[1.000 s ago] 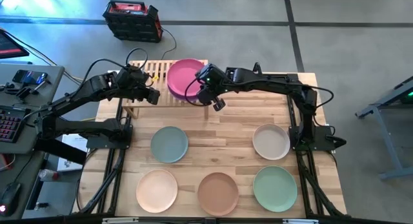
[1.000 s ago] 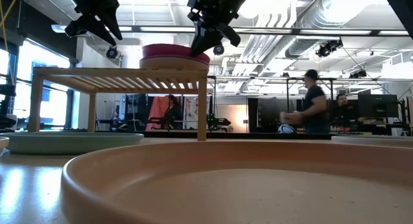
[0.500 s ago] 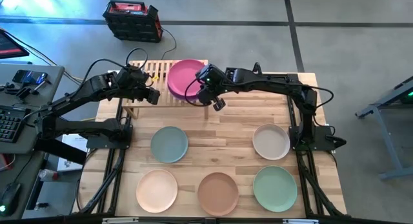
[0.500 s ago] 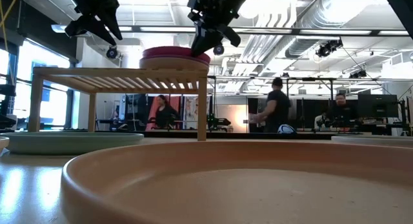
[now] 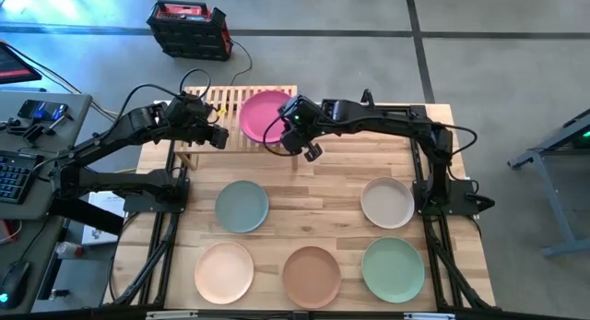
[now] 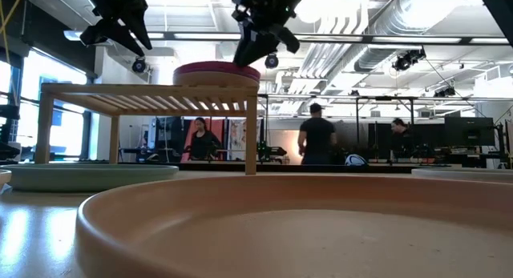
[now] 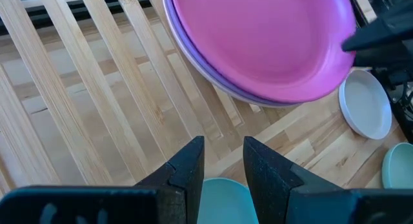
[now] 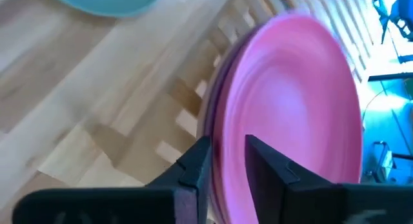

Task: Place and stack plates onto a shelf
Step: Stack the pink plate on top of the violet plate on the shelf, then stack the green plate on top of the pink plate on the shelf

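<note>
From above, the left gripper [image 5: 219, 137] hangs over the left part of the shelf [image 5: 217, 100], at the far edge of the desk [image 5: 336, 177]. Its own wrist view shows what the overhead cannot: the two fingers [image 7: 187, 166] stand a narrow gap apart with nothing between them, above the slats [image 7: 77, 101] and a sliver of the grey-teal plate [image 7: 226, 201].

On the right half of the shelf sits the stack, a magenta plate [image 5: 265, 112] on top. The overhead shows only that top plate; the left wrist view reveals a purple plate [image 7: 213, 79] under it, and the low view adds a peach-toned plate [image 6: 216, 78] lower in the pile, all resting flat on the shelf top [image 6: 148, 91].

The right gripper [image 5: 309, 149] is at the stack's near-right edge. In the right wrist view its fingers [image 8: 193, 166] stand slightly parted just at the magenta plate's rim [image 8: 222, 140]; whether they touch it I cannot tell.

On the desk, seen only whole from above: the grey-teal plate [image 5: 241, 207], a peach plate [image 5: 224, 271], a brown plate [image 5: 311, 277], a cream plate [image 5: 387, 202] and a mint green plate [image 5: 393, 269]. The low view fills its foreground with the brown plate's rim [image 6: 240, 206], and shows people [image 6: 317, 142] in the room beyond.
</note>
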### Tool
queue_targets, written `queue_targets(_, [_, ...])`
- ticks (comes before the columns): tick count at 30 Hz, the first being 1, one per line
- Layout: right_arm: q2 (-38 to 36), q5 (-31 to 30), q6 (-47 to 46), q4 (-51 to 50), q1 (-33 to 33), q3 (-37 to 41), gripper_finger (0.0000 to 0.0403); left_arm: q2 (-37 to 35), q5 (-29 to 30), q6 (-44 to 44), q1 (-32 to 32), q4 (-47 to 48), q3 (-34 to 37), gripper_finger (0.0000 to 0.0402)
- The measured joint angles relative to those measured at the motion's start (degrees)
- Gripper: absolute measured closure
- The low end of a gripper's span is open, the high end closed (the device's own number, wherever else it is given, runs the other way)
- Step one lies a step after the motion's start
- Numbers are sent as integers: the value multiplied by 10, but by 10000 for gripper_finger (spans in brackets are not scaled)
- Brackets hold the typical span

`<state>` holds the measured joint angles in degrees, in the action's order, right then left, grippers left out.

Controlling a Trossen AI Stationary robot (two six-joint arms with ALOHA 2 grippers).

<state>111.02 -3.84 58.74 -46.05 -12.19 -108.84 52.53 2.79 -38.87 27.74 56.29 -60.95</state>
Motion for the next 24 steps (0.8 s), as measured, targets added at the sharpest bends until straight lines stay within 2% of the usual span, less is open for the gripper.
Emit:
queue_targets(8, [0,-4,-10,-42,16,-39,328,0,-9,-1,0,0,0,305])
queue_targets(15, [0,-62,-63,-97,17,-86,328,0,-80,-1,-7,1,0,305])
queue_targets(24, [-1,-67,-149,-217,15,-180,328,2,-76,-22,-108,86,0,305])
